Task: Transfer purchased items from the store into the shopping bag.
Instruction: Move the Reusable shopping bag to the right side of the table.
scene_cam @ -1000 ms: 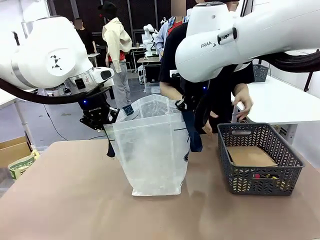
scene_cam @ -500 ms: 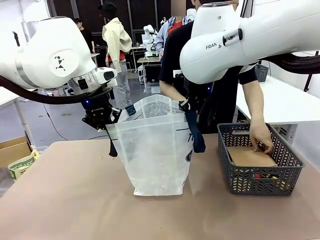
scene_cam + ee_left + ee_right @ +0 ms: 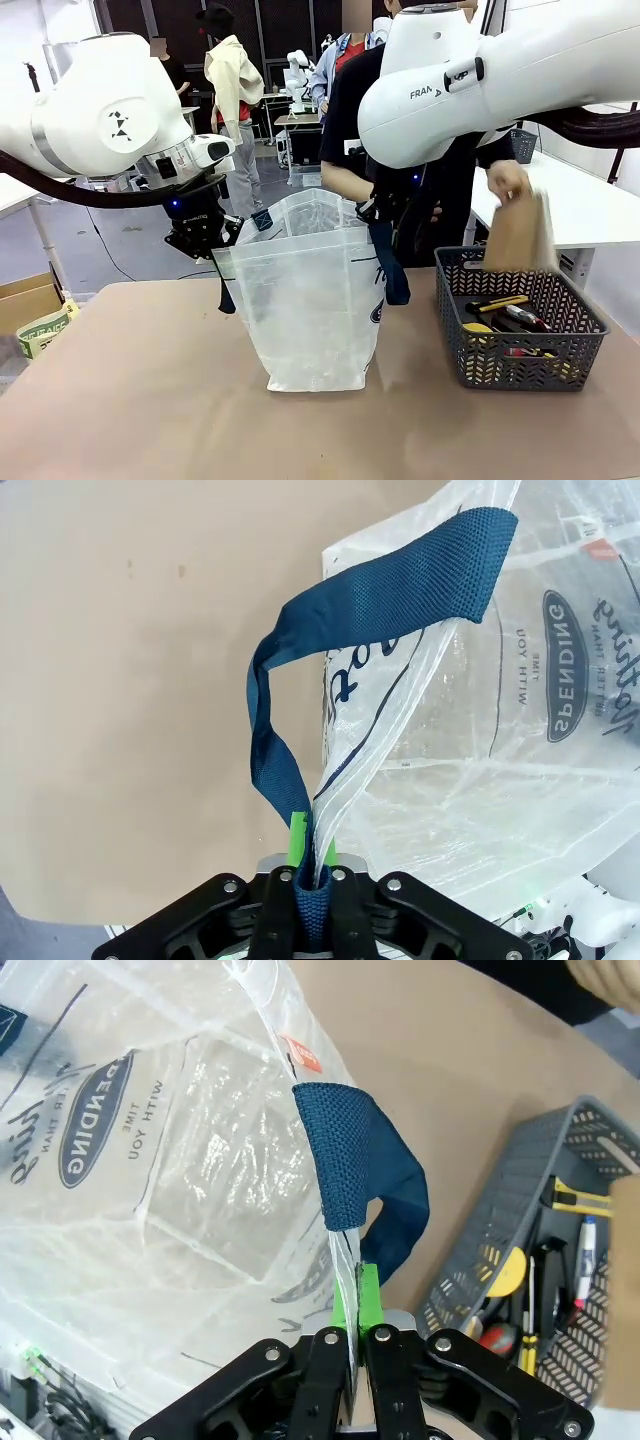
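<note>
I am keeping my left pincer (image 3: 310,880) and right pincer (image 3: 350,1325) pinched tight on the bag's (image 3: 310,300) top edges, holding it open on the table (image 3: 130,400). The person's hand (image 3: 507,180) is now lifting a brown packet (image 3: 518,238) out of the basket (image 3: 520,362) beside it, so packing is starting. Small tools (image 3: 500,312) are lying there; the bag is looking empty.

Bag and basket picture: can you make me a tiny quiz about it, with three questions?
1. True or false: the bag lies flat on its side.
2. What does the person's hand hold over the basket? A) a brown card B) a red ball C) a cup
3. Fill in: the left gripper and right gripper are each ____ on the bag's top edge.
Key: 1 false, it stands upright. 2 A. 3 shut.
</note>
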`<action>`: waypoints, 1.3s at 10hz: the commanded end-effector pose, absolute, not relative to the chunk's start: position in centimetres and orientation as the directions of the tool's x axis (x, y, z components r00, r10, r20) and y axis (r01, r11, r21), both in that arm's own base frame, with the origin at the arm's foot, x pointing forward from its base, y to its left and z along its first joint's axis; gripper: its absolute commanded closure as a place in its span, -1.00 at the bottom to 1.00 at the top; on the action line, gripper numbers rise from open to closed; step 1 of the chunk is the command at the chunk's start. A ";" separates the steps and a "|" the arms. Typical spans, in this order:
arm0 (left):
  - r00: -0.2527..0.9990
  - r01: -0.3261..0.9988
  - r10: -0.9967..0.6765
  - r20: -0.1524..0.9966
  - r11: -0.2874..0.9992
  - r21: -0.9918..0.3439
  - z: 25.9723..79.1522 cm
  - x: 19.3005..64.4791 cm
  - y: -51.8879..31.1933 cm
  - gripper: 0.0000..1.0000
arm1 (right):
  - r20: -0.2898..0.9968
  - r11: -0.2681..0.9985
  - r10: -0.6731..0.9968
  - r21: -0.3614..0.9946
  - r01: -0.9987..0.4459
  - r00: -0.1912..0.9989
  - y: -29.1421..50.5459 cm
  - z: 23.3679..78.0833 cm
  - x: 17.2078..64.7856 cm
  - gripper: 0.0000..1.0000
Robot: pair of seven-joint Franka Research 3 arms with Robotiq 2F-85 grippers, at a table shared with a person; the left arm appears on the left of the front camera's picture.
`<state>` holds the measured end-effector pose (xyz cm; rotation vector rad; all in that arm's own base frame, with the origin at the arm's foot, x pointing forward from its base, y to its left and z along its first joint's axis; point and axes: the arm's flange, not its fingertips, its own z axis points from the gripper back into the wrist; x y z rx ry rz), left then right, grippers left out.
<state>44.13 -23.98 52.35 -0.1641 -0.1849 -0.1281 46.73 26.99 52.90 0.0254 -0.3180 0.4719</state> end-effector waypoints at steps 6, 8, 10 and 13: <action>0.976 0.129 -0.100 0.192 0.980 -0.149 52.3 44.0 -23.6 1.00 | 0.303 0.896 0.433 -0.047 -0.441 0.849 26.8 52.9 46.8 1.00; 0.976 0.129 -0.100 0.192 0.980 -0.149 52.3 44.0 -23.6 1.00 | 0.303 0.896 0.433 -0.047 -0.441 0.849 26.8 52.9 46.8 1.00; 0.976 0.129 -0.100 0.192 0.980 -0.149 52.3 44.0 -23.6 1.00 | 0.303 0.896 0.433 -0.047 -0.441 0.849 26.8 52.9 46.8 1.00; 0.976 0.129 -0.100 0.192 0.980 -0.149 52.3 44.0 -23.6 1.00 | 0.303 0.896 0.433 -0.047 -0.441 0.849 26.8 52.9 46.8 1.00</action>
